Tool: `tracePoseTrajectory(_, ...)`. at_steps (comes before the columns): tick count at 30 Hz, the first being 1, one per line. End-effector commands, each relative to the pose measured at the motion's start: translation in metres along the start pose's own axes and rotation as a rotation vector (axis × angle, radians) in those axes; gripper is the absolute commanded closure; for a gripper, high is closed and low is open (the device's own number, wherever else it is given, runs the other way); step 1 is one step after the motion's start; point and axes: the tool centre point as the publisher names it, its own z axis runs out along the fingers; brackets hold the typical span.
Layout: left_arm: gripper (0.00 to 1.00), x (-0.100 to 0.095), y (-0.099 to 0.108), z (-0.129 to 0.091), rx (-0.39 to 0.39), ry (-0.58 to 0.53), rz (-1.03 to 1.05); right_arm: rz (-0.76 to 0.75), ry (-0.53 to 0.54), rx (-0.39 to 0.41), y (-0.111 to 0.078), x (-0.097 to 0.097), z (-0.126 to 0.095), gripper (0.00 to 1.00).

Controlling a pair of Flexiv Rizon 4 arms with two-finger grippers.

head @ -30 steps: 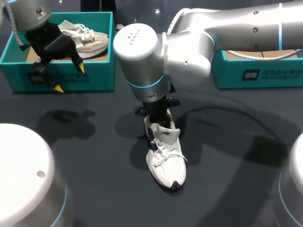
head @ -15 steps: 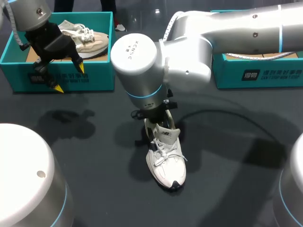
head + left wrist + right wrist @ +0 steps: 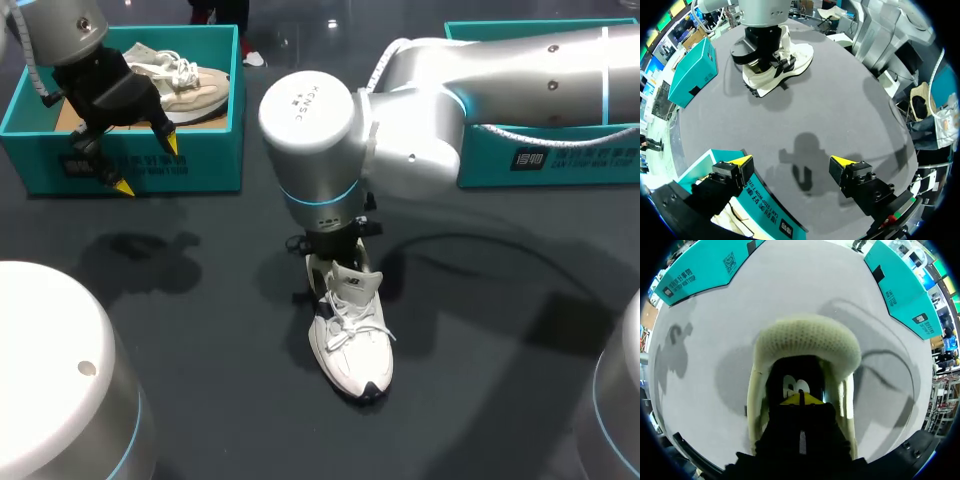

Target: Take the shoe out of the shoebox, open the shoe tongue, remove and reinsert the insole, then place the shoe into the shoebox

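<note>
One thing has shifted in the last second: the right arm's [image 3: 520, 80] rounded silver joint has swung a little to the right above the white shoe [image 3: 350, 345]. The shoe itself has stayed put on the dark matte table [image 3: 200, 300], out in the open between the two boxes, toe pointing away from them. The left gripper [image 3: 147, 165] has not stirred; it hangs over the front wall of the left shoebox [image 3: 205, 160], its jaws spread wide.

The right gripper [image 3: 801, 398] is sunk into the shoe's mouth, yellow tips pressed close together; whether they pinch anything I cannot tell. The shoe is smooth white with white laces and a dark toe edge, its padded heel collar a cream mesh. Both boxes are teal card, with the right shoebox [image 3: 560, 160] behind the arm. A beige laced shoe [image 3: 185, 85] lies in the left one.
</note>
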Motion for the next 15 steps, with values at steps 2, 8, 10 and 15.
tracePoseTrajectory(2, 0.0, 0.001, 0.0, 0.0, -0.003, 0.0, 0.0, 0.005, -0.079, -0.033, -0.009, 0.004, -0.01, 1.0)
tracePoseTrajectory(8, 0.0, 0.001, 0.0, 0.0, -0.003, 0.0, 0.0, 0.012, -0.095, -0.009, -0.009, -0.001, 0.0, 1.0)
tracePoseTrajectory(10, 0.0, 0.001, 0.0, 0.0, -0.003, 0.0, 0.0, 0.013, -0.075, 0.009, -0.009, -0.002, 0.006, 1.0)
tracePoseTrajectory(15, 0.0, 0.001, 0.0, 0.0, -0.003, 0.0, 0.0, -0.002, -0.036, 0.019, -0.01, -0.002, 0.004, 1.0)
